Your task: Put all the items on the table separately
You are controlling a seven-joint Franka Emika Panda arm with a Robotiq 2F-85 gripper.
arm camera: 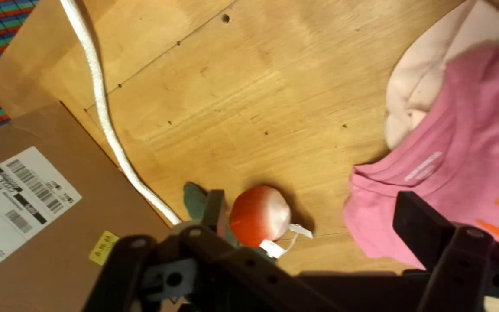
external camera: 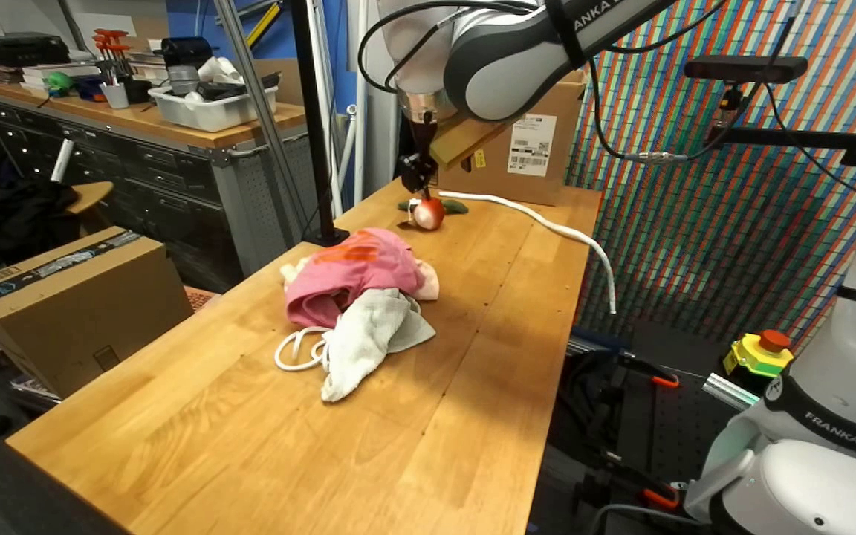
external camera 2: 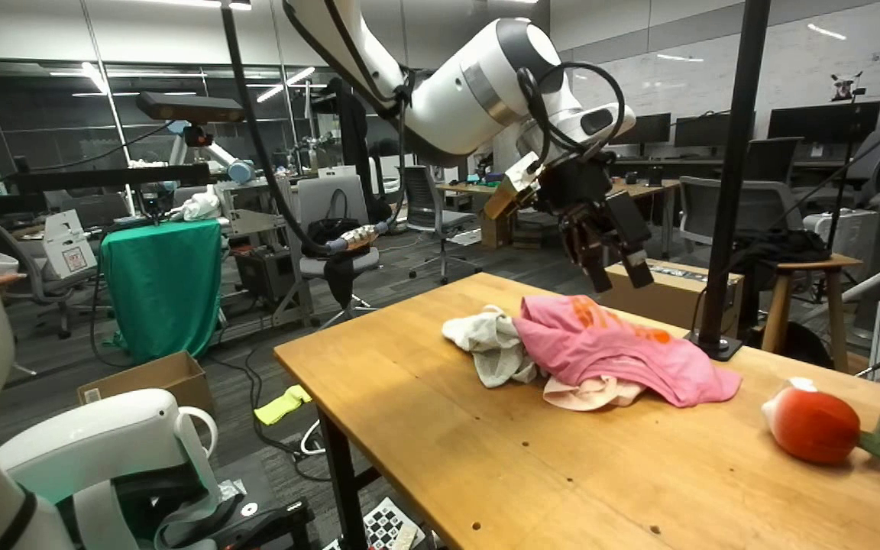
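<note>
Black and nearest the lens, the gripper (arm camera: 311,212) spreads along the bottom of the wrist view, its two fingers (arm camera: 420,229) standing wide apart. At lower centre, between them in the frame, shows a red-and-white radish-shaped object (arm camera: 256,216) with a small white tag (arm camera: 272,248); its green leaves (arm camera: 195,201) are partly hidden by a finger. A pink cloth (arm camera: 470,164) with orange print fills the right of the frame, and from under it, at upper right, comes a pale pink cloth (arm camera: 418,95). A white rope (arm camera: 97,86) runs from upper left to the lower middle, along the edge of a cardboard box (arm camera: 59,277) bearing a white label (arm camera: 20,208).

In an exterior view, the wooden table (external camera: 250,431) stretches from lower left to upper centre. The rope curves across its far part, one end hanging over the right edge. Just left of centre, the crumpled pink cloth touches a white cloth (external camera: 372,338); loops of thin white cord (external camera: 298,360) lie at that cloth's left side.

In an exterior view, a black pole (external camera 2: 730,168) stands at the table's edge, upper right; the gripper hangs just above the pink cloth in the frame, and the radish-shaped object lies at lower right, apart from the cloths.
</note>
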